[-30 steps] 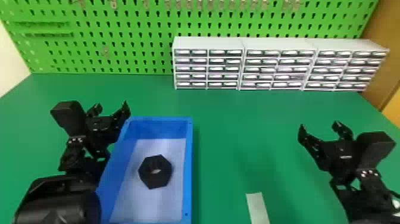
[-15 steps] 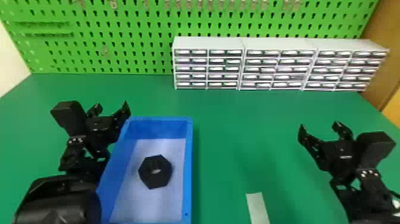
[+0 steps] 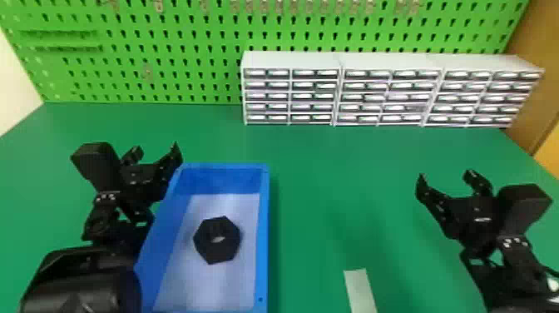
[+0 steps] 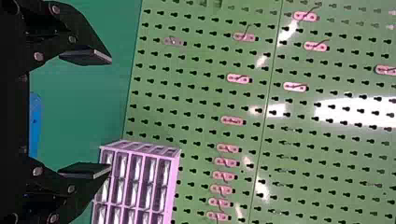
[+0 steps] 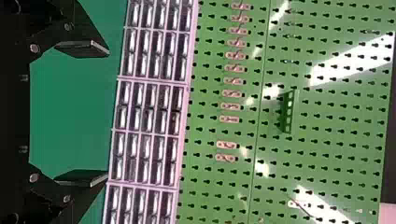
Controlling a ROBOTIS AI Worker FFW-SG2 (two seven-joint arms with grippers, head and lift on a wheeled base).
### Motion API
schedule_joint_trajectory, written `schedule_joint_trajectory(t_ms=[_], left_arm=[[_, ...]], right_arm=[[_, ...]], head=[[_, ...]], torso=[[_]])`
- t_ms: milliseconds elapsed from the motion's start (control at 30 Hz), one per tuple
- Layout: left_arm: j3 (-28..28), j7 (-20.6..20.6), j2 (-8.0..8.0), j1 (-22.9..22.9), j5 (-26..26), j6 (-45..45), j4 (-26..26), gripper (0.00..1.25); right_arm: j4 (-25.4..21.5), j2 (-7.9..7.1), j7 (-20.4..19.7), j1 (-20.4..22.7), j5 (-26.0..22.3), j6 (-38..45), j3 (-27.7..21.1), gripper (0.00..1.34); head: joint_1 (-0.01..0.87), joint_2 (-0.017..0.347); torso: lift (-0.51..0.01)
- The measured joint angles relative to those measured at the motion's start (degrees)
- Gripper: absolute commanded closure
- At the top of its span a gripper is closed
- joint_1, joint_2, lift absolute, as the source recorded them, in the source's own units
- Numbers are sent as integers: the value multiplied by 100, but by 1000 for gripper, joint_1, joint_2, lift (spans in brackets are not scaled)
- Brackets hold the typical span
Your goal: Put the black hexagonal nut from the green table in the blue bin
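The black hexagonal nut lies flat inside the blue bin, on its pale floor. My left gripper is over the bin's far left corner, open and apart from the nut; in the left wrist view the left gripper has a wide gap between its fingers, and a strip of the blue bin shows behind it. At the right side of the green table, my right gripper is open and holds nothing. The right wrist view has the right gripper with its fingers spread.
White drawer cabinets stand along the table's back edge, before the green pegboard. A pale strip lies on the table near the front, between the bin and the right arm.
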Motion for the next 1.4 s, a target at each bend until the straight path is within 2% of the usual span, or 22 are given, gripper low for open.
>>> schedule_joint_trajectory(t_ms=[533,1400], left_arm=[[-4,5,0,-10,4,0,0,437],[-11,8,0,-19,-4,0,0,437]], right_arm=[[0,18,0,0,-162,0,-46,355],[9,16,0,7,-168,0,-45,355]], head=[[686,51],[686,51]], torso=[[-97],[-97]])
